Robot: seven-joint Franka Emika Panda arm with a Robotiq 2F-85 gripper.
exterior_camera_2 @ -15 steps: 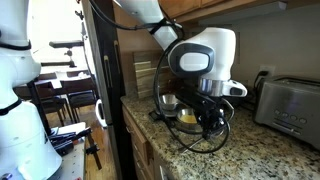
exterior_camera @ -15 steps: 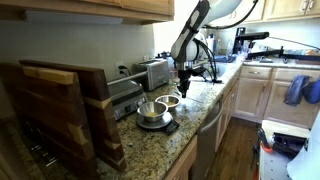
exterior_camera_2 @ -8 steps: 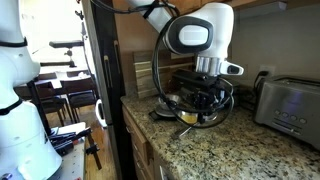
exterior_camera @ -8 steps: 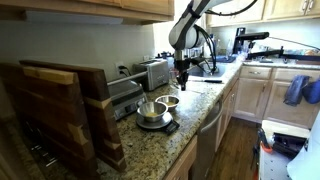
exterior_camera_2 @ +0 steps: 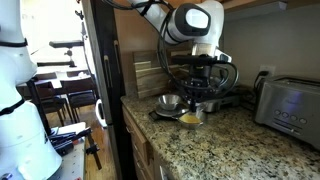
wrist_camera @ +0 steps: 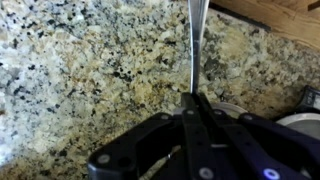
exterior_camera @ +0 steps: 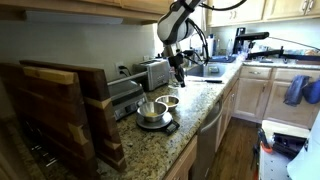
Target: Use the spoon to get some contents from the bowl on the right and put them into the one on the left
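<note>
- Looking over the speckled granite countertop [exterior_camera_2: 235,150], we see it fill the lower part of both exterior views, with tall wooden boards [exterior_camera: 60,105] standing on it at one end.
- The robot arm [exterior_camera_2: 195,24] reaches in from above, its wrist pointing down toward the counter.
- A silver toaster [exterior_camera_2: 290,103] sits against the wall, apart from the bowls.
- Two bowls stand close together near the counter's front edge: a metal bowl [exterior_camera_2: 170,97] and, just beside it, a smaller bowl [exterior_camera_2: 199,119].
- The gripper [wrist_camera: 193,100] hangs above the counter, clear of both bowls, its jaws clamped together on the spoon [wrist_camera: 196,40].
- In the wrist view the spoon shows as a thin silver strip running straight out from the fingertips; we cannot make out its scoop end.
- The contents [exterior_camera_2: 188,118] show as a tan-yellow patch inside the smaller bowl; whether any sits on the spoon we cannot tell.
</note>
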